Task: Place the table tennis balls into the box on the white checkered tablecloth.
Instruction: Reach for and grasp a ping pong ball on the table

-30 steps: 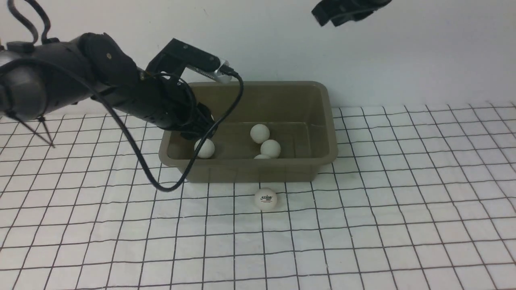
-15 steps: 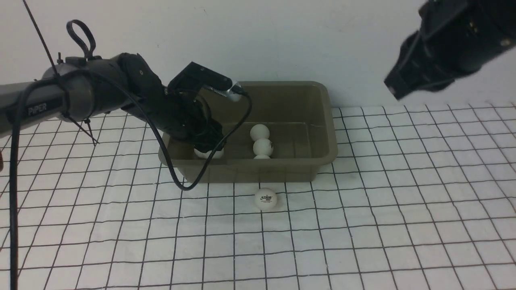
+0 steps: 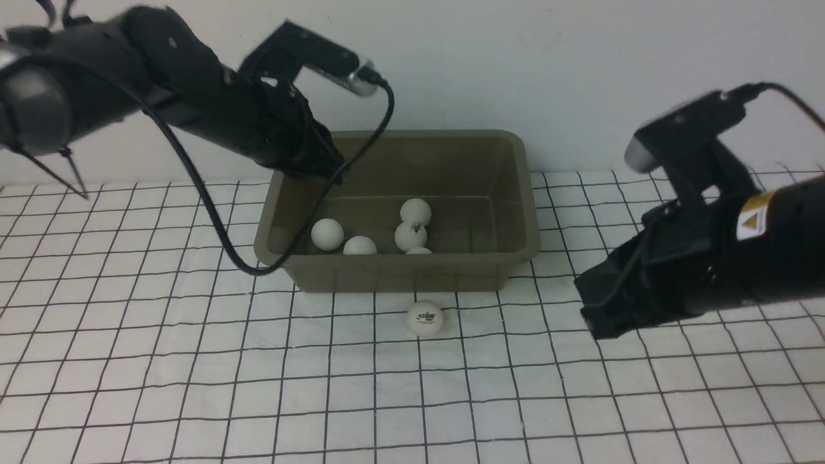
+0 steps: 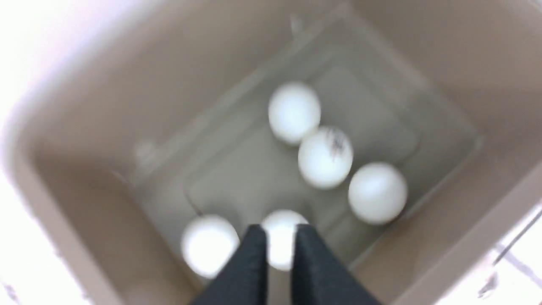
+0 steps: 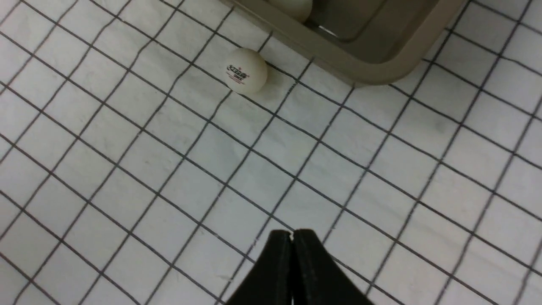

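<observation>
L gripper (image 4: 280,233) now higher abv box (image 3: 399,274), tips apart; R gripper (image 5: 292,233) lower, pressed tog.

Likely robot lab: two robot arms (image 3: 702,212), plain wall (image 3: 580,84).

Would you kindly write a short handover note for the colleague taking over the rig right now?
Left gripper: over the box, fingertips slightly apart, holding nothing.
Right gripper: shut and empty, above the checkered tablecloth on the right side.
Done: five balls lie in the box.
Left: one ball with a logo sits on the cloth, just in front of the box on the robot's side; it needs to go in.
</observation>
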Motion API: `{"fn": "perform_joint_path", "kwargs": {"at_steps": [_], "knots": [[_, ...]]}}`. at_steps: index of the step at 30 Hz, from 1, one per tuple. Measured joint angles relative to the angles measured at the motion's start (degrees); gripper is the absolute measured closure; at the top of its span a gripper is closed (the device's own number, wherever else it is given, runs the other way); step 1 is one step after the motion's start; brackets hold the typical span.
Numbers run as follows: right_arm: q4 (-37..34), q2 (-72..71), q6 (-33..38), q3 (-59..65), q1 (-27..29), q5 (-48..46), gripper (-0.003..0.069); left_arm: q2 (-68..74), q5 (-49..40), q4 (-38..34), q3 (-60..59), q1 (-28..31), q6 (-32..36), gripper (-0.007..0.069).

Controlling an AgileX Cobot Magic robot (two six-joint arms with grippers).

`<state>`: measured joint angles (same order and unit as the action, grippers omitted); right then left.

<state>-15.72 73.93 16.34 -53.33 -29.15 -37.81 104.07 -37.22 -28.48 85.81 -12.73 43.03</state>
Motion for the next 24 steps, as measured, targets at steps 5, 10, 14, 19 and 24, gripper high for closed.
{"fn": "perform_joint_path", "kwargs": {"at_steps": [5,10,14,19,24], "knots": [[-0.32,5.2,-2.57,1.8,-4.05,8.94,0.0673,-9.69,-0.11,0.0,0.06,0.0,0.8,0.0625],[0.81,16.53,-8.13,-1.92,-7.05,11.51,0.0671,-22.54,-0.52,0.47,-4.36,0.06,0.74,0.0629],[3.87,21.23,-13.85,-5.92,-8.22,11.96,0.0671,-27.29,-0.57,2.57,-9.77,0.06,0.6,0.0629],[10.79,25.21,-23.83,-9.72,-10.14,12.26,0.0671,-32.94,-0.31,5.66,-18.99,0.06,0.2,0.0629],[24.17,28.6,-39.7,-13.11,-11.97,12.05,0.0671,-36.79,1.24,6.25,-24.89,0.06,0.2,0.0629]]}}
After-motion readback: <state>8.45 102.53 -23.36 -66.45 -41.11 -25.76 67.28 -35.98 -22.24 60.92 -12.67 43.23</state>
